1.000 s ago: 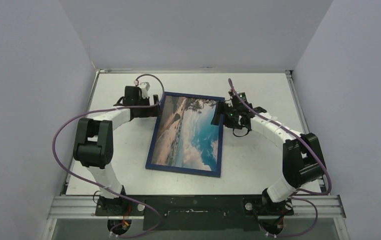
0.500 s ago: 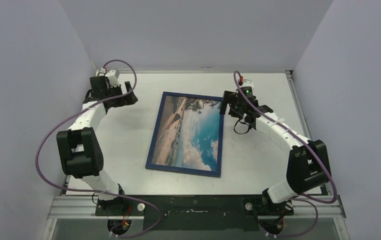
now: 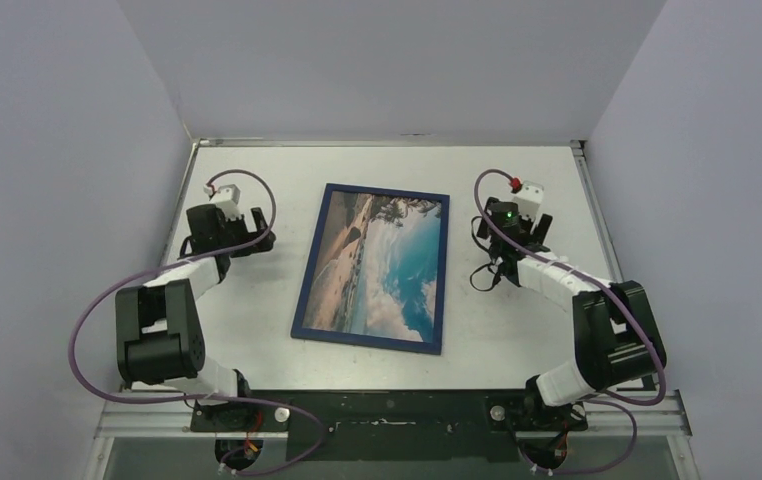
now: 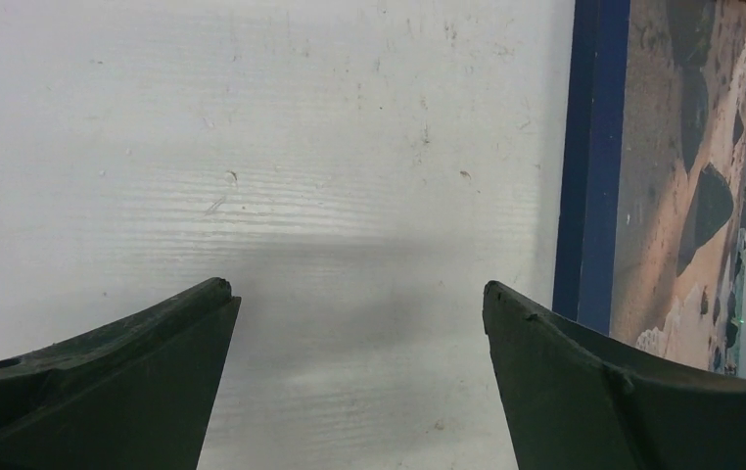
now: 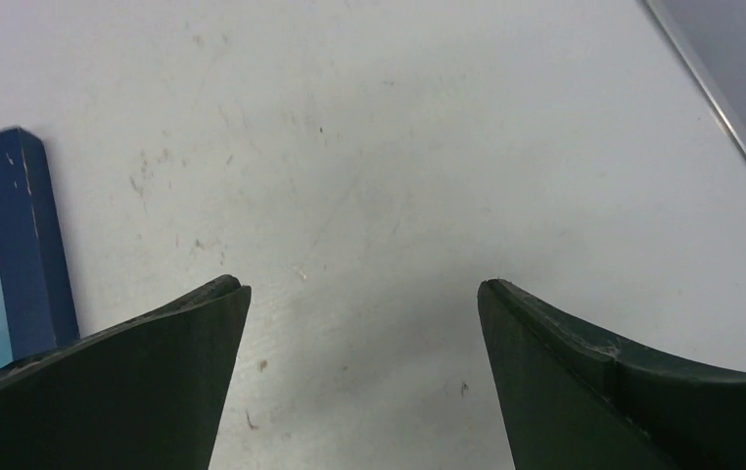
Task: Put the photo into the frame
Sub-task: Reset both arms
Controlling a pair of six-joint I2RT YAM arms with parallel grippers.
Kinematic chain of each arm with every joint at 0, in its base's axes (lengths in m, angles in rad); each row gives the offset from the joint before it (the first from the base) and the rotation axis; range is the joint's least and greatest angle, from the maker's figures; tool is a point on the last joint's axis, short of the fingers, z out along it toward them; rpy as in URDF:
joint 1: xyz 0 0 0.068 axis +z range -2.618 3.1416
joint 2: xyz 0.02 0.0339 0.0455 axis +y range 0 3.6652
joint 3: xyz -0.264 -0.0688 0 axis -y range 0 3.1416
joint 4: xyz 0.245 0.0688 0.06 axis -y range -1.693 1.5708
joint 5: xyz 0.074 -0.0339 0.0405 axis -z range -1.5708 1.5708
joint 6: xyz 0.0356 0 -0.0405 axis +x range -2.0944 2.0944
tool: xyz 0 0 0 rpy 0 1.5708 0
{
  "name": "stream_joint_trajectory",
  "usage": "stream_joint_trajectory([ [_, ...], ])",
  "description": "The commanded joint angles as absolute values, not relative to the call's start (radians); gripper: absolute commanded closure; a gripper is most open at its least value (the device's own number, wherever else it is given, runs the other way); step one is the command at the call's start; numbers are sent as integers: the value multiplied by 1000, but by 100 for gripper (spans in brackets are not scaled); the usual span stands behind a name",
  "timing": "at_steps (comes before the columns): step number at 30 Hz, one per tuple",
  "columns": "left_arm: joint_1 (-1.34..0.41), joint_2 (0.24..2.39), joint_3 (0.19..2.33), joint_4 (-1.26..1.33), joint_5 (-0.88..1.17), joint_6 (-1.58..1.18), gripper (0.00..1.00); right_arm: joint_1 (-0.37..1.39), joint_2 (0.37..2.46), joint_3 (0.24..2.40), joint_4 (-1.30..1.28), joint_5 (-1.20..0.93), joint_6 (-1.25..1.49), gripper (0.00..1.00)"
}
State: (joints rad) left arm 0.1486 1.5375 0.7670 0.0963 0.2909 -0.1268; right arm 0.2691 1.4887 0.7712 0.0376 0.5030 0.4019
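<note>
The navy blue frame (image 3: 367,340) lies flat, face up, in the middle of the table, and the photo (image 3: 382,265) of sandy coast and blue sky shows inside its border. My left gripper (image 3: 260,232) hovers over bare table left of the frame; it is open and empty. In the left wrist view the left gripper (image 4: 357,294) has the frame's blue edge (image 4: 592,147) and the photo (image 4: 702,196) to its right. My right gripper (image 3: 510,212) is right of the frame, open and empty. The right wrist view shows the right gripper (image 5: 361,286) over bare table, a frame corner (image 5: 41,245) at left.
The white table (image 3: 257,330) is walled by pale panels on three sides, with a metal rim (image 5: 731,117) along its right edge. Purple cables loop from both arms. The arm bases sit on the black rail (image 3: 387,405) at the near edge.
Both arms have drawn away from the frame's far corners: the left swung out left and back toward me, the right moved off to the right. The frame and photo have not moved.
</note>
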Motion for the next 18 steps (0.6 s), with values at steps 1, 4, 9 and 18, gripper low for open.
stream_joint_trajectory([
  [1, 149, 1485, 668, 491, 273, -163, 4, 269, 1472, 702, 327, 630, 375, 10],
  [4, 146, 1488, 625, 533, 269, -134, 4, 264, 1475, 631, 443, 644, 363, 10],
  [9, 148, 1438, 371, 869, 225, -158, 4, 248, 1474, 537, 647, 635, 300, 10],
  [18, 97, 1465, 140, 1318, 184, -102, 4, 169, 1488, 443, 919, 524, 232, 10],
])
